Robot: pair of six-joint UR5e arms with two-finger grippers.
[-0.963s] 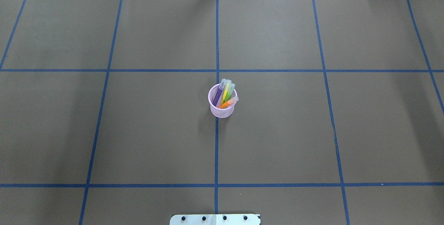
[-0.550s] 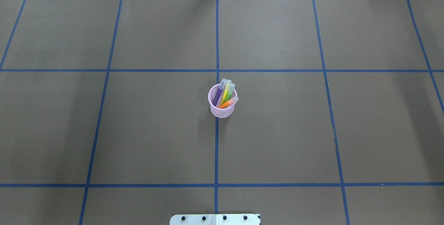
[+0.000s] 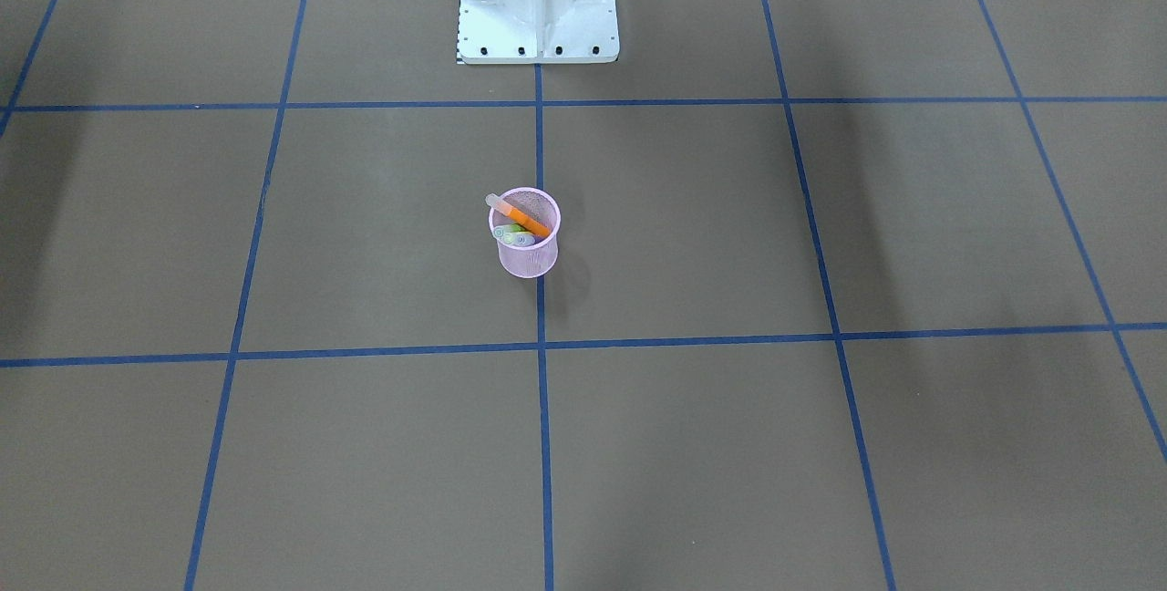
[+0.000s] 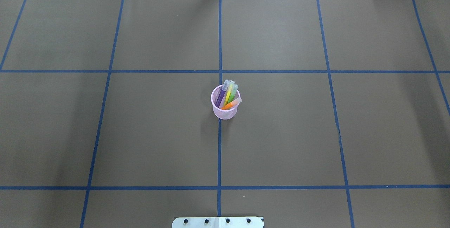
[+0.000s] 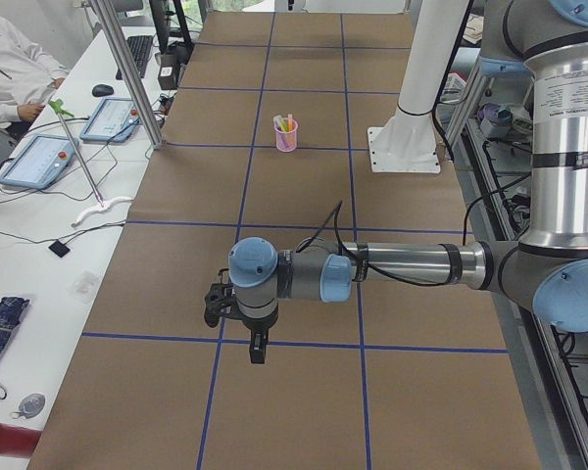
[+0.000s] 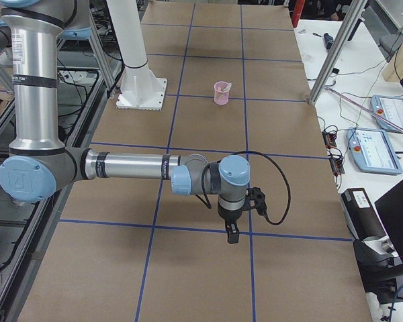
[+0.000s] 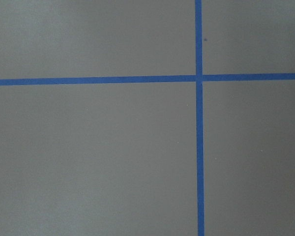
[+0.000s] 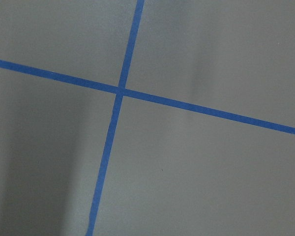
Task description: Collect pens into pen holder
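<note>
The pink mesh pen holder (image 4: 225, 113) stands upright at the table's centre, on a blue tape line; it also shows in the front view (image 3: 529, 259). Inside it lean a purple pen (image 4: 220, 97), a yellow-green pen (image 4: 229, 93) and an orange pen (image 4: 232, 104), pale caps up. My left gripper (image 5: 258, 348) hangs low over the table far from the holder, seen only in the left side view; I cannot tell its state. The same holds for my right gripper (image 6: 232, 234) at the opposite end. Both wrist views show only bare table and tape.
The white robot pedestal (image 3: 538, 7) stands behind the holder. A side bench with tablets (image 5: 39, 162) and cables runs along the far edge, where a person's sleeve (image 5: 10, 64) shows. An aluminium post (image 6: 336, 50) rises at the table's edge.
</note>
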